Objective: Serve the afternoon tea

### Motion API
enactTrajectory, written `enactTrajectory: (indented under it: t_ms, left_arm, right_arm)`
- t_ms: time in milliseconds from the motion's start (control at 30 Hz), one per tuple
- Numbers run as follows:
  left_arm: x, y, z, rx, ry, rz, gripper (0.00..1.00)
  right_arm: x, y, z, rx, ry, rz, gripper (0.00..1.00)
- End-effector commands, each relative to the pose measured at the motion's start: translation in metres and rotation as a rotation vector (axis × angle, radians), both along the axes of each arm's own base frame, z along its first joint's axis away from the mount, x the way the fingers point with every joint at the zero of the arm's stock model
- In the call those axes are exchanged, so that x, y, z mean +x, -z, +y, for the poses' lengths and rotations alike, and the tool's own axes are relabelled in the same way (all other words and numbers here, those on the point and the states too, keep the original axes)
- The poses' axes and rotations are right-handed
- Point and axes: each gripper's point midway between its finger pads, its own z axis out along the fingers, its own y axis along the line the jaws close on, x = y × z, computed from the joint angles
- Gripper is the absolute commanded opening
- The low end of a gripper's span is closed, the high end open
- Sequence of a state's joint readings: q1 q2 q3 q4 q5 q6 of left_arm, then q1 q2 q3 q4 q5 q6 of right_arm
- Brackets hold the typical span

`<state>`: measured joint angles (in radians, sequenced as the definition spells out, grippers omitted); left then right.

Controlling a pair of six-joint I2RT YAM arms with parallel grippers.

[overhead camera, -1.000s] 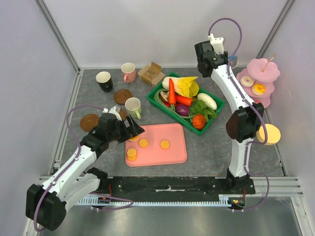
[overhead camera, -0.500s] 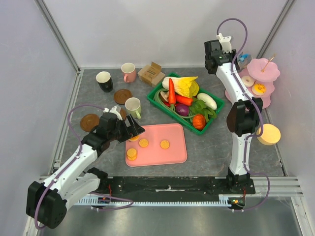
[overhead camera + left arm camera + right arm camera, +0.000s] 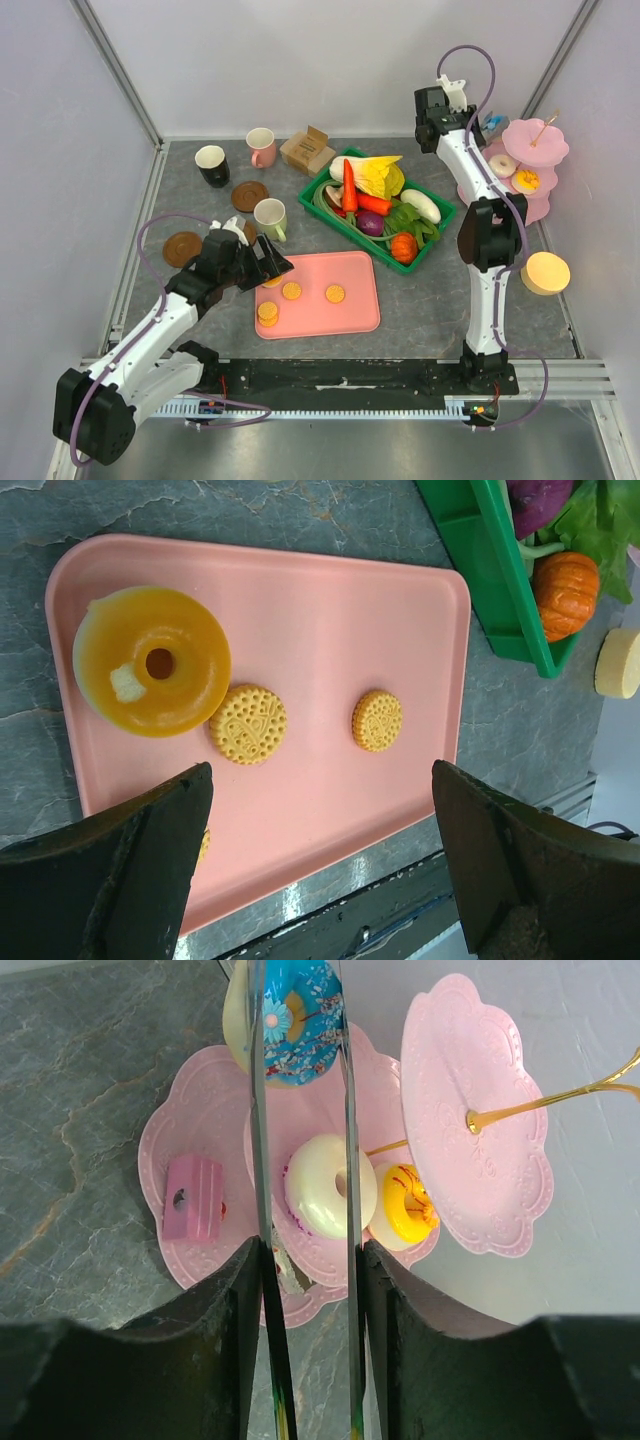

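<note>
My right gripper [image 3: 297,990] pinches one blue iced donut [image 3: 300,1040] over the far-right pink stand [image 3: 480,1140], which bears one white donut [image 3: 320,1185], one yellow donut [image 3: 408,1205] and one pink cake slice [image 3: 192,1198]. My left gripper [image 3: 318,810] gapes wide and empty over the near pink tray [image 3: 330,610], which carries one orange donut [image 3: 150,660] and four biscuits [image 3: 248,723].

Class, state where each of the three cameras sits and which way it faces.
Top external: above and behind the robot, looking down on the table; left arm and right arm show.
Left wrist: faces down at the pink tray; the open left gripper shows.
Right wrist: faces down at the tiered stand; right gripper grips a blue donut.
Shared: top and left wrist show that tray.
</note>
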<state>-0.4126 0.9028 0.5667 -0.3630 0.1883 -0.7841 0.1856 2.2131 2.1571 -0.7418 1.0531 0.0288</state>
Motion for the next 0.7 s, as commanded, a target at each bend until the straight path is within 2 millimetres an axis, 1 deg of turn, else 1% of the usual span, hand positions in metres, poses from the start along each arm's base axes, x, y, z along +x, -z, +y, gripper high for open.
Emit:
enactTrajectory:
  t_ms: [0, 167, 267, 467, 533, 667]
  left_arm:
    - [0.008, -0.014, 0.000, 0.021, 0.005, -0.033, 0.96]
    - [0.006, -0.013, 0.001, 0.043, 0.014, 0.001, 0.96]
    - [0.006, -0.018, 0.003, 0.053, 0.008, -0.004, 0.96]
    - [0.007, -0.024, 0.010, 0.074, -0.020, -0.026, 0.96]
    - [0.007, -0.023, 0.010, 0.074, -0.021, -0.023, 0.96]
    - [0.006, -0.021, 0.008, 0.072, -0.009, -0.011, 0.96]
  right_arm:
    - [0.000, -0.024, -0.010, -0.055, 0.061, -0.064, 0.49]
    - [-0.002, -0.022, -0.015, -0.062, 0.073, -0.057, 0.49]
    - [-0.002, -0.018, -0.019, -0.060, 0.079, -0.049, 0.49]
    - [-0.009, -0.019, -0.029, -0.061, 0.115, -0.061, 0.49]
    - [-0.013, -0.019, -0.030, -0.058, 0.122, -0.069, 0.49]
    - [-0.017, -0.013, -0.033, -0.056, 0.135, -0.061, 0.49]
